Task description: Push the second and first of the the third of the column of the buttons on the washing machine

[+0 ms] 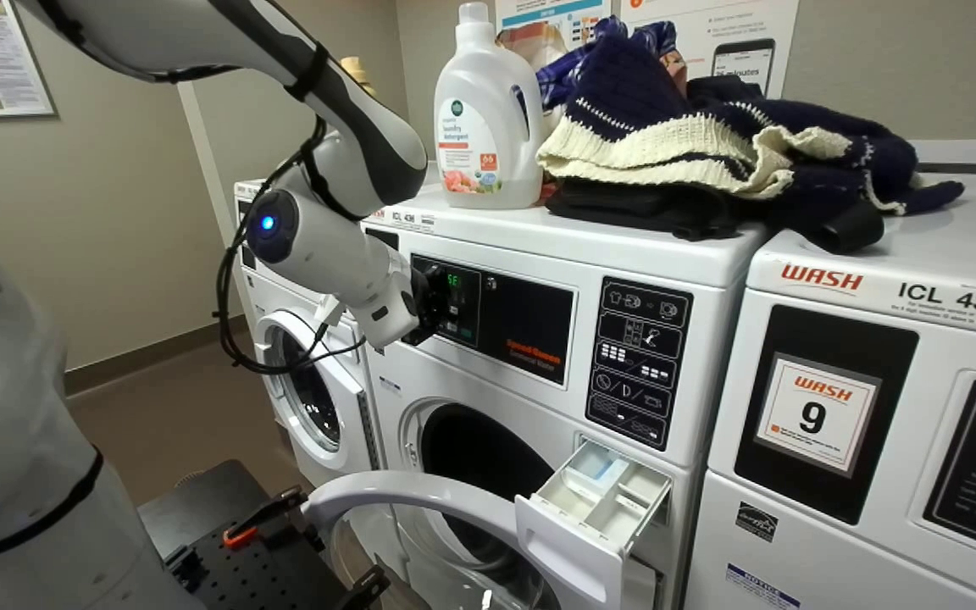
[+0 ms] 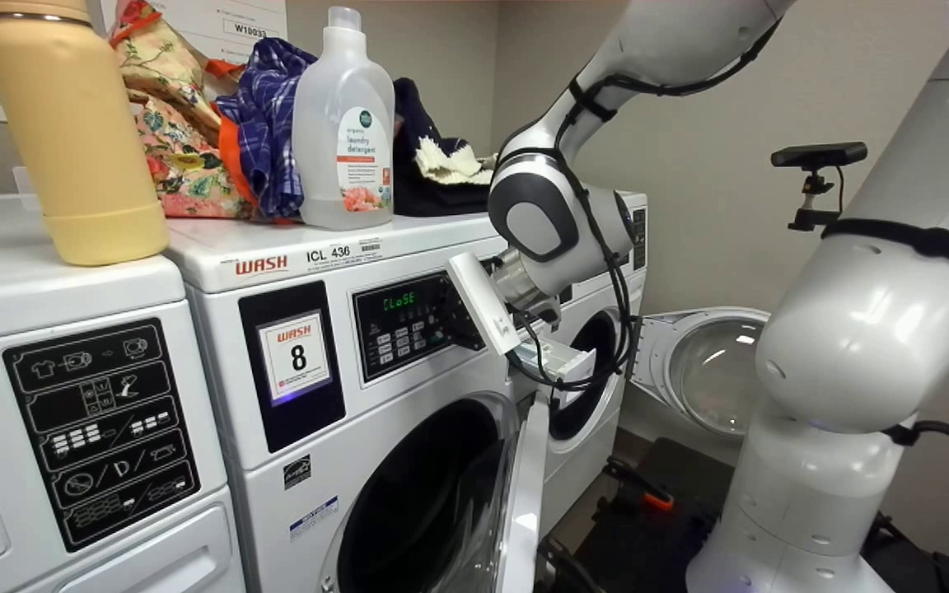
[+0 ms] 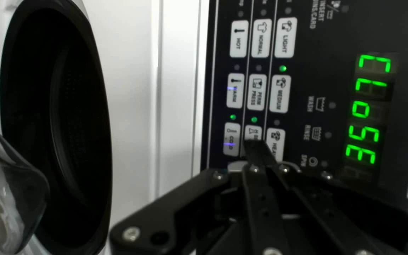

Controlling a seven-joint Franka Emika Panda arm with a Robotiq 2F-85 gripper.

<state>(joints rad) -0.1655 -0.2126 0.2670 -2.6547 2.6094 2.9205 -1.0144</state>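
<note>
From where I stand, the left part of the white front-loading washing machine (image 2: 371,403) carries a white square sign (image 2: 297,356) with a black 8. To the right of it, a glossy black control strip (image 3: 321,63) holds the small pale rectangular buttons (image 3: 257,92), with green lit characters (image 3: 360,109) saying CLoSE. The wrist view shows this strip turned on its side; read upright, the third column from the left has a partly hidden button (image 3: 278,141), likely HEAVY, then a more covered second button (image 3: 253,132), then the COLD button (image 3: 231,139).

As for progress, the small green lamp (image 3: 254,119) beside the second button is lit, so I judge that this push is probably made, though one lamp is not full proof. An unlit lamp (image 3: 277,122) is beside HEAVY, so the first button seems left to push.

Toward the right, before this third column, is the black metal gripper (image 3: 259,148). Its jaws are pressed together, with no gap visible at the tips, and hold nothing. They cover part of the second button; if they touch it, I cannot tell. Farther right, in an exterior view, stands the white jointed robot arm (image 2: 812,354).
</note>
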